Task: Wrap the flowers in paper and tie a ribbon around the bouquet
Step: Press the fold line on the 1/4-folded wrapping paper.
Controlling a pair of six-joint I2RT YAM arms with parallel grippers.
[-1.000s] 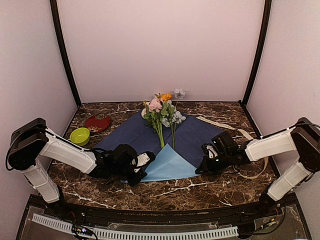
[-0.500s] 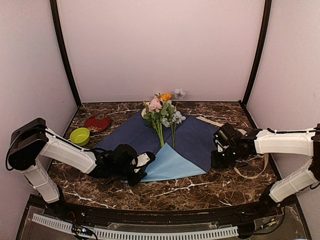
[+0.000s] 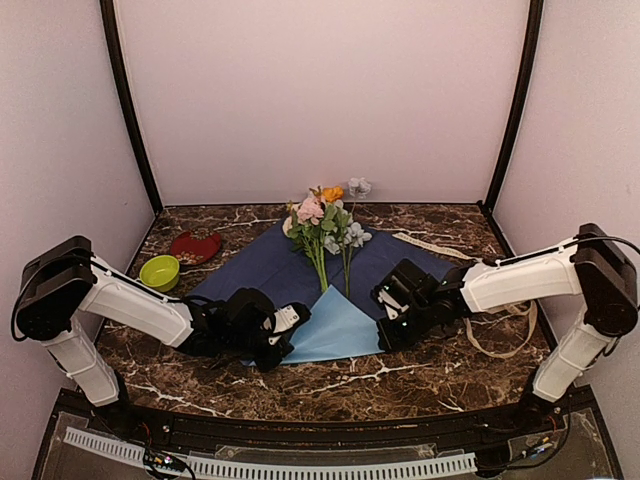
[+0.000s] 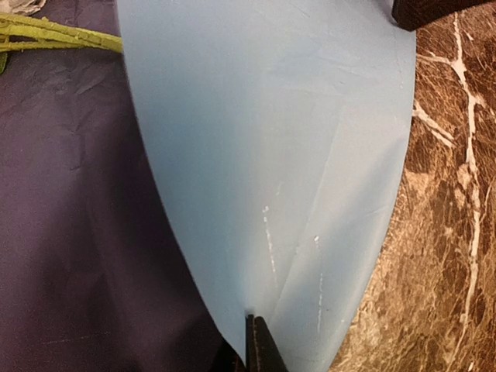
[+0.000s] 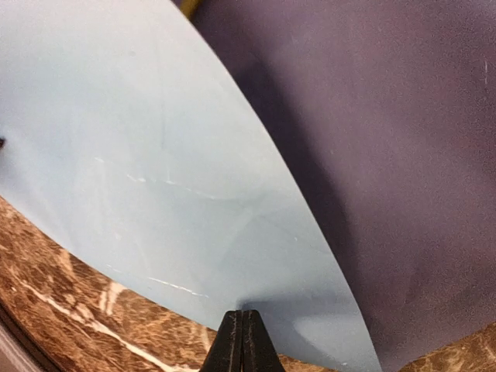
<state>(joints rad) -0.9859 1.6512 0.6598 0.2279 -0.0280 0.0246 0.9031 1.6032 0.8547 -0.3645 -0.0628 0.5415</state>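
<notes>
two sets of jaws, left and right, clamp the paper's (image 3: 340, 322) light-blue flap at either end, probably to wrap the flowers (image 3: 325, 218).

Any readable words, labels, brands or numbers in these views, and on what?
None readable. The paper, flowers and green bowl carry no print; the small board on the front rail is too small to read.
</notes>
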